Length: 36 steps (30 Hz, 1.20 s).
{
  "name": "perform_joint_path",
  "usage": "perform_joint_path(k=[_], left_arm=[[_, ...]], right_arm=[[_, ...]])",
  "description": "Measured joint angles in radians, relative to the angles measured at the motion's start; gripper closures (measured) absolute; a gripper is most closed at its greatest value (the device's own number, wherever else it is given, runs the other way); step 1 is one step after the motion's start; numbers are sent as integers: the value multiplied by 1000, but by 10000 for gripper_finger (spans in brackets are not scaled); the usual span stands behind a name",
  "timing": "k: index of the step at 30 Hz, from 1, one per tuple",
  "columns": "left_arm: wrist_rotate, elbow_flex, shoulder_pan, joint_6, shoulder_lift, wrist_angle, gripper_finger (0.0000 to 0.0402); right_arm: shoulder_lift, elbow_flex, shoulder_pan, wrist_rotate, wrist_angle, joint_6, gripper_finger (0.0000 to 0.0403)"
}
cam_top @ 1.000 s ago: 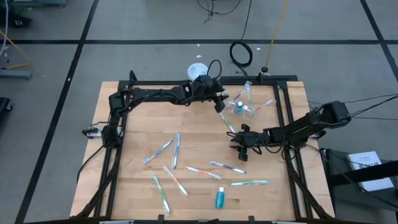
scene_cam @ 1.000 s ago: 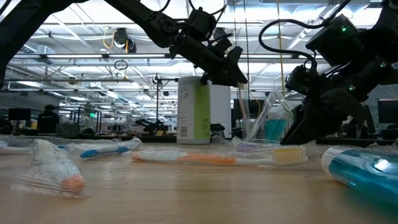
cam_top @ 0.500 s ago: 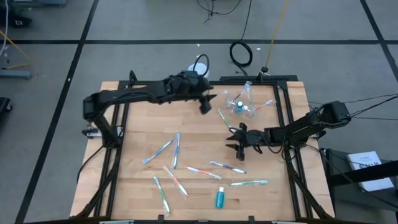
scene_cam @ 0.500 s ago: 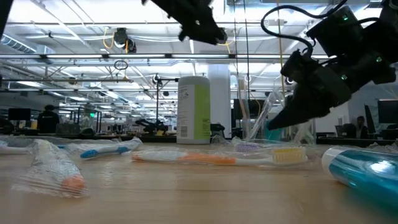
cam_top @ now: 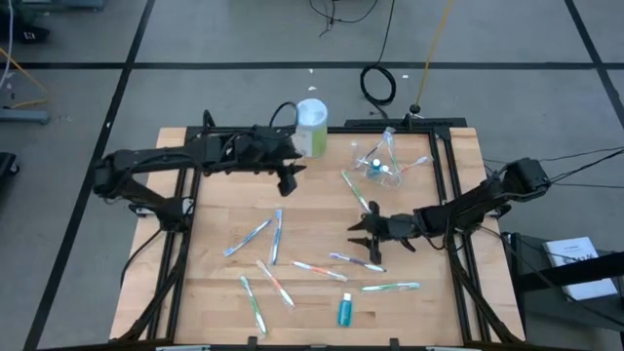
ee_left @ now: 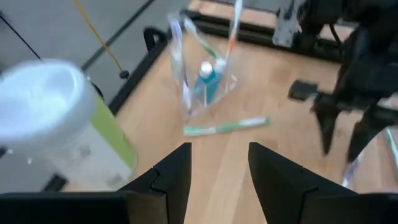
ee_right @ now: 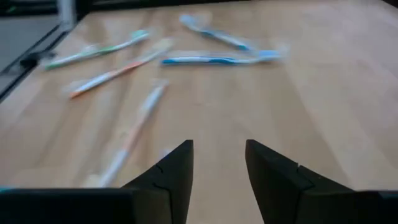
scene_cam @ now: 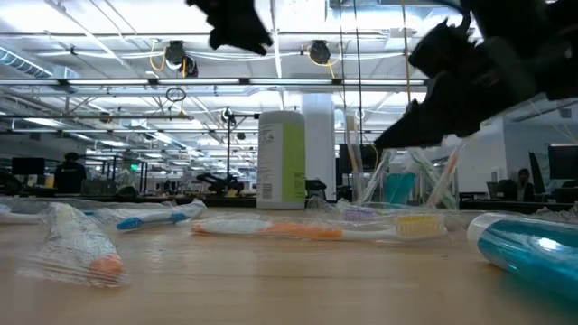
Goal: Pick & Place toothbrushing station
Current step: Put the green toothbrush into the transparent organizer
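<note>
Near the table's right centre, the right gripper (cam_top: 366,237) is held spread and empty over scattered toothbrushes (cam_top: 357,261), well apart from the clear cup (cam_top: 378,164); a wrapped, slippery brush could be missed or pushed aside.

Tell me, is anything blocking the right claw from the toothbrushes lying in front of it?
Nothing visible does. The right gripper hangs open above bare wooden table, and the slim wrapped toothbrushes lie scattered ahead of it. The left gripper is off by the white-and-green canister.
</note>
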Motion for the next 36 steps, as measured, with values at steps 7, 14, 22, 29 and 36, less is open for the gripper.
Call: perform_joint_path(k=[7,14,22,29,36], left_arm=[[0,-277,-37,-27,-105,336,243],[0,-338,-80,-69,-101,370,243],[-4,-340,-121,-67,-99,374,243],[-30,-340,-136,-44,-98,387,243],[-32,-340,-138,-38,-98,429,243]], right_arm=[[0,208,123,2,-336,-20,266],[0,492,315,90,-1043,113,266],[8,546,461,-93,-1359,628,266],[34,440,540,-157,-1291,798,266],[80,369,523,-153,-1231,783,266]])
